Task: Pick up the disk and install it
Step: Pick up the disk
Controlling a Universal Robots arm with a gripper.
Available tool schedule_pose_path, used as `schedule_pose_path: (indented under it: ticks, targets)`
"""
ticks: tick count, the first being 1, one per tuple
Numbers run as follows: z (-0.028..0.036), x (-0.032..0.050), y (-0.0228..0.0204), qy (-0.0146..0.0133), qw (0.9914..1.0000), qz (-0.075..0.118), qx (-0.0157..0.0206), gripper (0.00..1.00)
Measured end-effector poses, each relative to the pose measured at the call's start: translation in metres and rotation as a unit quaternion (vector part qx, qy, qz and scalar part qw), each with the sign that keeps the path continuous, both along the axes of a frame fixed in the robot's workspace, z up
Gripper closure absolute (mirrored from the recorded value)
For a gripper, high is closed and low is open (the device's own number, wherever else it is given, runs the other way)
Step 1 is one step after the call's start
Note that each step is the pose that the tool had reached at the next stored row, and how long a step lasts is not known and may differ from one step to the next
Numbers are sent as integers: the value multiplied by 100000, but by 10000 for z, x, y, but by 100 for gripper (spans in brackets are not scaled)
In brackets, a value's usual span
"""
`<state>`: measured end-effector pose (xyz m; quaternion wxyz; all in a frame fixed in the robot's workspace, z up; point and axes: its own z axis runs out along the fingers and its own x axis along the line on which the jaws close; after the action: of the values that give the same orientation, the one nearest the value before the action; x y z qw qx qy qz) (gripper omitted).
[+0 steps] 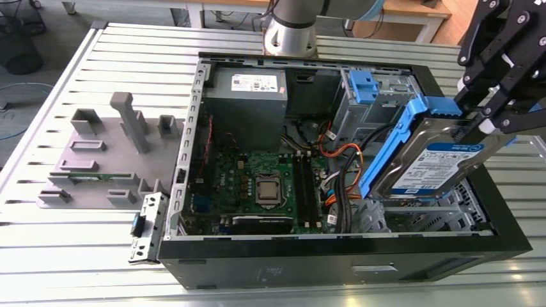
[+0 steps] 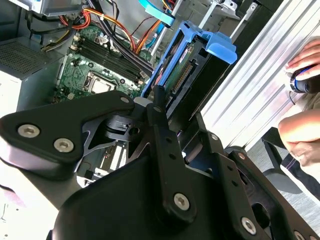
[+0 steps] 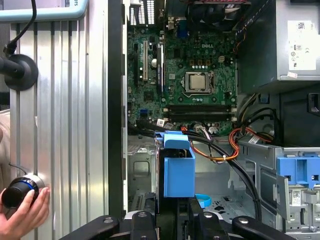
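The disk [image 1: 433, 165] is a silver-grey drive with a blue-and-white label and a blue rail frame. It hangs tilted above the side of the open computer case [image 1: 341, 259] at the exterior view's right. My black gripper [image 1: 479, 125] is shut on its upper end. In the second wrist view the disk [image 2: 186, 67] sticks out beyond my gripper [image 2: 159, 107], connector side showing. In the first wrist view the disk's blue frame [image 3: 178, 167] stands edge-on over the metal drive bay floor [image 3: 142, 172], with my gripper [image 3: 176, 216] around its near end.
Inside the case are a grey power supply [image 1: 247, 96], a green motherboard [image 1: 256, 185], orange and black cables [image 1: 341, 157] and a blue-latched bay [image 1: 362, 86]. A grey fixture plate [image 1: 102, 153] lies on the slatted table. A person's hand [image 3: 22, 217] holds a black knob beside the case.
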<state>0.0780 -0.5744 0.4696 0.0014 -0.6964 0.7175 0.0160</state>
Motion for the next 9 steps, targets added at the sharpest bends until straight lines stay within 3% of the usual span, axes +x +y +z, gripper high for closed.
schedule_pose_path:
  ticks: [9]
  targets:
    - [-20,59,-8,20,100000,8,7,65]
